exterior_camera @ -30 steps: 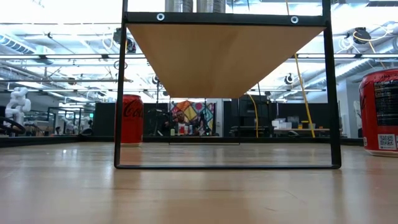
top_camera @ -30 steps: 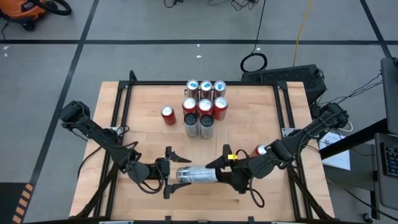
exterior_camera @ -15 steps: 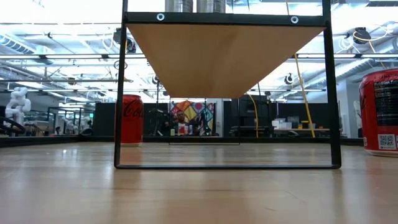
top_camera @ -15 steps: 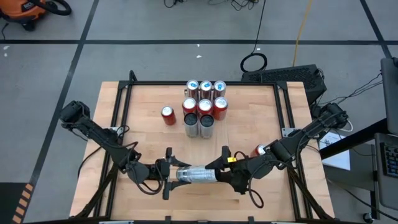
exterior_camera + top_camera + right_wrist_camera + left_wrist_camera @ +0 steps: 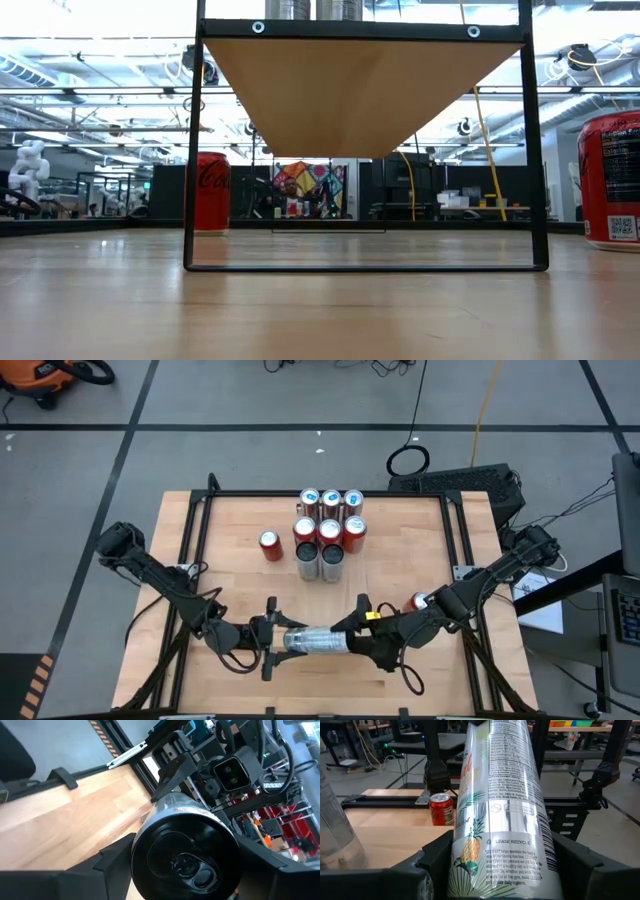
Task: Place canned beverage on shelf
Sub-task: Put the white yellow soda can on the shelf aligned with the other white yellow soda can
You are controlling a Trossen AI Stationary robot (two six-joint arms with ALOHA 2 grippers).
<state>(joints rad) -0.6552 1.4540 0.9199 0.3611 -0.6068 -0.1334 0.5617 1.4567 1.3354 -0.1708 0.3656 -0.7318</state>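
Both grippers hold one tall silver can (image 5: pixel 315 641) between them, lying on its side above the front part of the wooden table (image 5: pixel 420 550). From the high view, the left gripper (image 5: pixel 270 641) clamps the can's left end with its fingers closed around the body, and the right gripper (image 5: pixel 362 635) clamps the other end in the same way. In the left wrist view the silver can (image 5: pixel 500 815) fills the middle of the picture, printed with a pineapple and small text, and it sits between the left gripper's two dark fingers (image 5: pixel 580 865). In the right wrist view the can's dark top with its pull tab (image 5: pixel 187 857) faces the camera, held between the right gripper's fingers (image 5: pixel 112 855), with the left arm's wrist camera visible behind it. The shelf (image 5: pixel 360 90) is farther back on the table (in the low view it is a pale wood panel carried by a thin black frame (image 5: pixel 192 150), seen from below). From above, eight cans (image 5: pixel 330 532) stand on the shelf in a tight group: silver tops at the back, red ones in the middle row, two dark-topped ones at the front. One red can (image 5: pixel 270 545) stands alone on the table just left of the shelf, and another red can (image 5: pixel 420 601) stands near the right arm.
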